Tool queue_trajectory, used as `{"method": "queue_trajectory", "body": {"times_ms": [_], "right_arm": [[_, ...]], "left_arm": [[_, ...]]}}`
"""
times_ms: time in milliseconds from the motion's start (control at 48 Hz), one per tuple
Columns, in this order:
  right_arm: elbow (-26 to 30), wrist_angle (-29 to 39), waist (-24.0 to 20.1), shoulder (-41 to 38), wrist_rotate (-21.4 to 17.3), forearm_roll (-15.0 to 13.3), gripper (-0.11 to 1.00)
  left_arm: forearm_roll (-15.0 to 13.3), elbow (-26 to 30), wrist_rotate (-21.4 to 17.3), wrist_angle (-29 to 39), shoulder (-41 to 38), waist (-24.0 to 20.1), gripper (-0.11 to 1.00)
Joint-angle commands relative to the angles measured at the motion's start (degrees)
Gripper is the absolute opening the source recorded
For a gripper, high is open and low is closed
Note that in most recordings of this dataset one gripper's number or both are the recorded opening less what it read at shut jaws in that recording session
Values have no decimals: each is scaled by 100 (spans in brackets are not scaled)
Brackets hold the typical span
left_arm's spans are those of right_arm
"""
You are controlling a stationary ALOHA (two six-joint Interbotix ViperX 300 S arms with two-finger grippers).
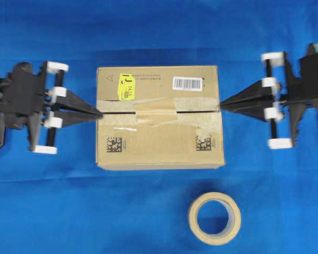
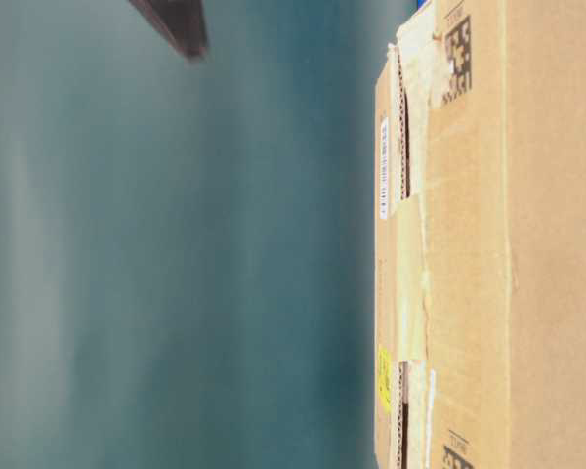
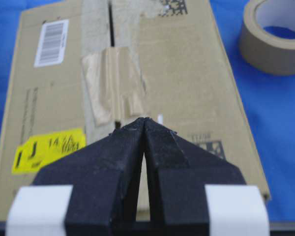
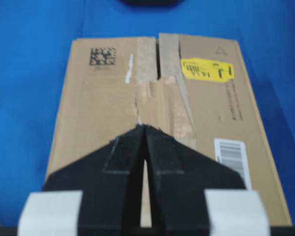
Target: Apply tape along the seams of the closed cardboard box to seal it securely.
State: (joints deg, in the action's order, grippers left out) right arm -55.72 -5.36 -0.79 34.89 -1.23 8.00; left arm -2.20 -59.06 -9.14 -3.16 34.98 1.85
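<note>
Running left to right across the cardboard box [image 1: 160,117], the seam [image 1: 116,112] lay in line between both clenched, empty grippers, the left gripper [image 1: 99,113] and right gripper [image 1: 222,105] equally near. The tape [image 1: 155,112] sat over its middle.

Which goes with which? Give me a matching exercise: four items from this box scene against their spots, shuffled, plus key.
1. tape roll
2. yellow sticker
3. tape
4. left gripper

A. across the seam, mid-box
B. on the cloth, off the box
C. shut, tip at the box's end
D. on the same flap as the barcode label

Pairs: 1-B, 2-D, 3-A, 4-C
</note>
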Motion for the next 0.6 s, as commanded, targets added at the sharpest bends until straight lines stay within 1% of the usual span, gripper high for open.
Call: {"method": "queue_trajectory", "body": {"times_ms": [0, 208, 396, 584], "right_arm": [[-62, 123, -9, 369, 9, -9, 1], [-501, 527, -9, 1134, 0, -35, 1], [-888, 598, -9, 1512, -18, -35, 1], [-1169, 598, -9, 1600, -26, -44, 1]], "left_arm": [[-9, -105, 9, 97, 466, -9, 0], [-9, -492, 18, 272, 1406, -9, 0], [-18, -993, 35, 334, 2215, -9, 0], [-18, -1301, 387, 624, 2716, -9, 0]]}}
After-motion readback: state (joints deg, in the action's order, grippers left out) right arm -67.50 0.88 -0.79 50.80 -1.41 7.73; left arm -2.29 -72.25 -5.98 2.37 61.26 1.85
